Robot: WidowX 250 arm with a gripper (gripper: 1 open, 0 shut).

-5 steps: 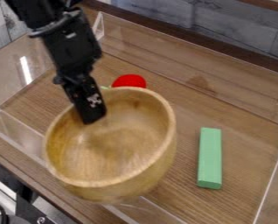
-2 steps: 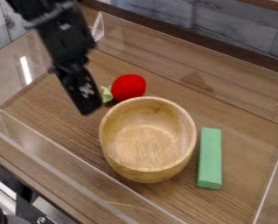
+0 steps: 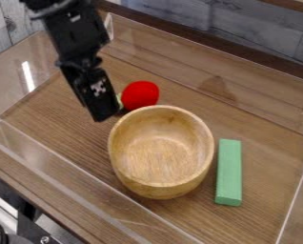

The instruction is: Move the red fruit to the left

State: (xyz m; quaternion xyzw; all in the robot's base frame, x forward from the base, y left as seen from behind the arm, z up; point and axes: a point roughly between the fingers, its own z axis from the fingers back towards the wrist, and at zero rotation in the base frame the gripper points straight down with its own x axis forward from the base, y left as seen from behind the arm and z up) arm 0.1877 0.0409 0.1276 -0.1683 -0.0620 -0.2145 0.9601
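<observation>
The red fruit (image 3: 141,93), small with a bit of green on its left side, lies on the wooden table just behind the wooden bowl's far left rim. My black gripper (image 3: 103,105) hangs pointing steeply down just left of the fruit, close beside it and apart from the bowl. It is seen side-on with its jaws open and nothing held between them. The arm partly hides the fruit's left edge.
A wooden bowl (image 3: 131,162) stands upright in the middle of the table, right in front of the fruit. A green rectangular block (image 3: 230,172) lies to the bowl's right. Clear plastic walls (image 3: 27,71) ring the work area.
The bowl, first raised and tilted at the left with the gripper at its rim, has been let go and now stands further right. The fruit shows more fully.
</observation>
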